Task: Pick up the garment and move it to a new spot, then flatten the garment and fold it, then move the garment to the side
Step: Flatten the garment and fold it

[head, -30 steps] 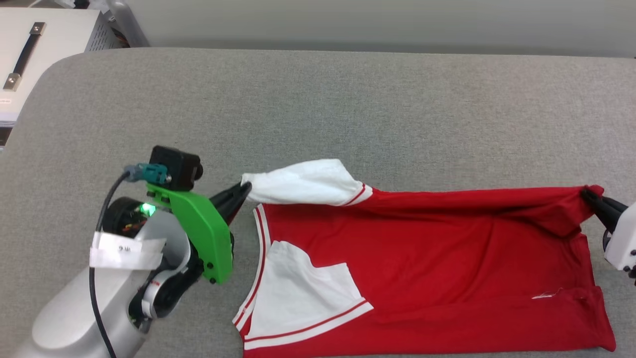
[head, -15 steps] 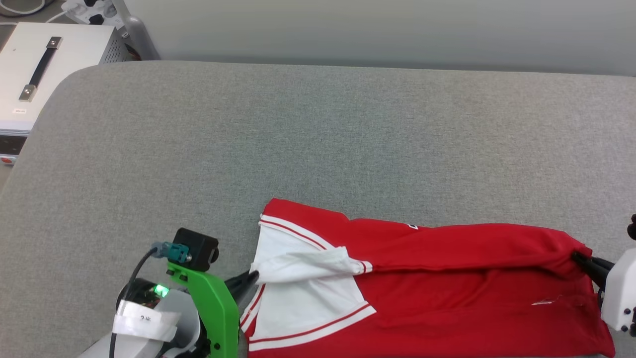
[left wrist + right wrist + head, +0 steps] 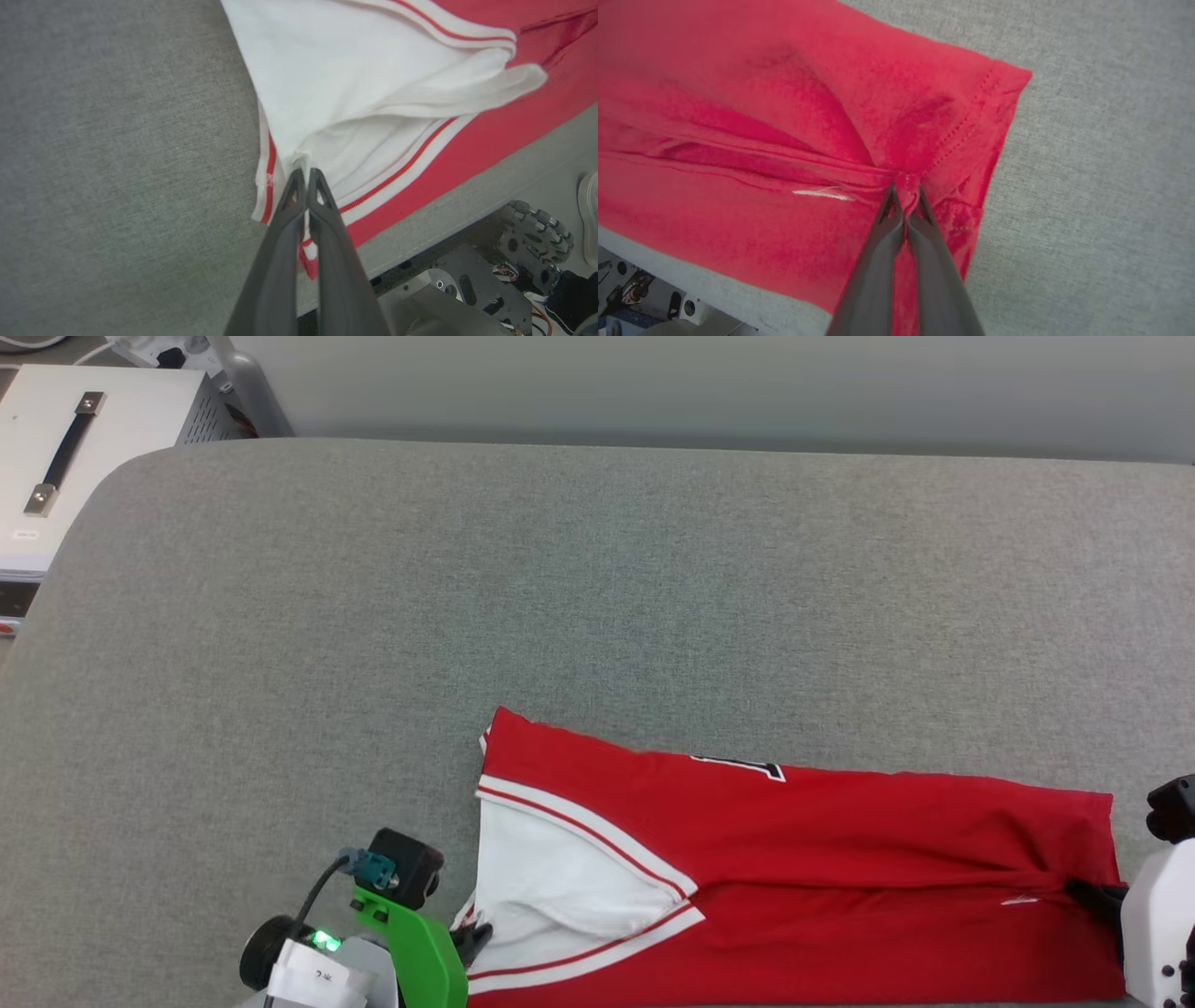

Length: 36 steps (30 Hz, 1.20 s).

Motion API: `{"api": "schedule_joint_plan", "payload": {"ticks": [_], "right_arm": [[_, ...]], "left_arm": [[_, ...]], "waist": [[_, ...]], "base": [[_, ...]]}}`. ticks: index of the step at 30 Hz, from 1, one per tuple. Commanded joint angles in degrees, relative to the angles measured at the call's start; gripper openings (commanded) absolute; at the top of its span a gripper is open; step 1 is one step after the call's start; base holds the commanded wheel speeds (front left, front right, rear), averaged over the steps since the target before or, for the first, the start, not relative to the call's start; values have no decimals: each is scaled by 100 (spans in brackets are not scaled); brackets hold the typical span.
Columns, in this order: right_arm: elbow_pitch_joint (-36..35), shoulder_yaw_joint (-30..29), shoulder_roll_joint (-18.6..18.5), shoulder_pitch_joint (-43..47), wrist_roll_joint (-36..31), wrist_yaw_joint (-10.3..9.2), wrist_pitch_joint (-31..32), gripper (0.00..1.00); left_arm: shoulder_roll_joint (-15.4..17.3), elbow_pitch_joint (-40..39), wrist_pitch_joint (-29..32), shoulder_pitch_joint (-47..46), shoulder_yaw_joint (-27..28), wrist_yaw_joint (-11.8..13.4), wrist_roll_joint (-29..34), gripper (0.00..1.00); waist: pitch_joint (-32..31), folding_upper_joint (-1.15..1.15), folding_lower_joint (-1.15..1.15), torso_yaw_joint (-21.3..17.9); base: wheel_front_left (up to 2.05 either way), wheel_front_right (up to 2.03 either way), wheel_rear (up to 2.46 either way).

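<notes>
Pinching the white sleeve edge of the red jersey T-shirt, the left gripper is closed tight, and the right gripper is clamped on a bunched corner of the red hem. The shirt lies folded lengthwise across the lower right of the head view on a grey fabric surface, with a white case at the upper left.

A grey fabric-covered surface carries the folded red garment.

Open gray cushion stretches beyond the garment; a white case flanks its far-left corner.
</notes>
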Motion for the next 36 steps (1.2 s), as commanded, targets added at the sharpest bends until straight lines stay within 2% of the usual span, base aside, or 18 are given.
{"api": "schedule_joint_plan", "payload": {"ticks": [1,7,8,9,10,11,16,21,29,36], "right_arm": [[44,31,-11,56,-89,-5,18,0],[190,126,158,9,-183,-5,-18,0],[212,133,186,-4,-188,-5,-21,41],[237,134,217,-22,-193,-5,-36,100],[260,127,240,-32,-190,-5,-49,100],[290,119,266,-43,-190,-5,-66,100],[313,80,326,-29,-121,-5,-107,100],[243,-298,365,59,-73,-5,89,100],[-145,-1278,765,331,-85,-5,698,100],[-195,-2317,1367,545,-659,-5,1392,100]], "left_arm": [[-75,96,-22,-5,-34,-56,85,0],[-376,368,-58,-134,-195,-162,174,0],[-399,407,-60,-154,-217,-174,197,0],[-418,454,-63,-177,-241,-183,229,0],[-430,488,-66,-192,-256,-187,250,29],[-443,527,-71,-205,-271,-184,273,100],[-471,626,-196,-193,-241,-145,292,100],[-481,522,-541,-86,2,-16,173,100],[-674,182,-1650,162,697,413,14,100],[-698,229,-2889,201,1207,603,319,100]], "waist": [[26,0,0,-9],[94,0,0,-31],[99,0,0,-35],[100,0,0,-42],[97,0,0,-47],[84,0,0,-52],[-73,0,0,-76],[-300,0,0,-115],[-464,0,0,-148],[-422,0,0,-99]], "base": [[0,0,0],[0,0,0],[0,0,0],[0,0,0],[0,0,0],[0,0,0],[0,0,0],[0,0,0],[0,0,0],[0,0,0]]}}
